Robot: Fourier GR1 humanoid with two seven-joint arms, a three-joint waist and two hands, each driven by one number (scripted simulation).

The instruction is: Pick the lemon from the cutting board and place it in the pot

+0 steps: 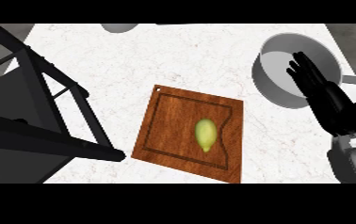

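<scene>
The lemon (205, 134) lay on the wooden cutting board (170, 124), in its right half and inside the groove that ran round the board's edge. It was yellow-green. Its long axis ran near to far, leaning only slightly, with a pointed tip at the near end. The board sat askew on the pale marble counter (208, 58), with one corner pointing to the far side.

The grey pot (272, 84) stood to the far right of the board, apart from it. What showed of its inside was bare grey floor and wall. The right hand (321, 93) covered the pot's right part, black fingers straight and pointing far, released and grasping nothing. Whether it touched the pot could not be told. The lemon lay to the left of the hand and nearer, well apart from it.

A dark frame (49, 100) filled the left side, and a grey rounded object (119, 28) sat cut off at the far edge.
</scene>
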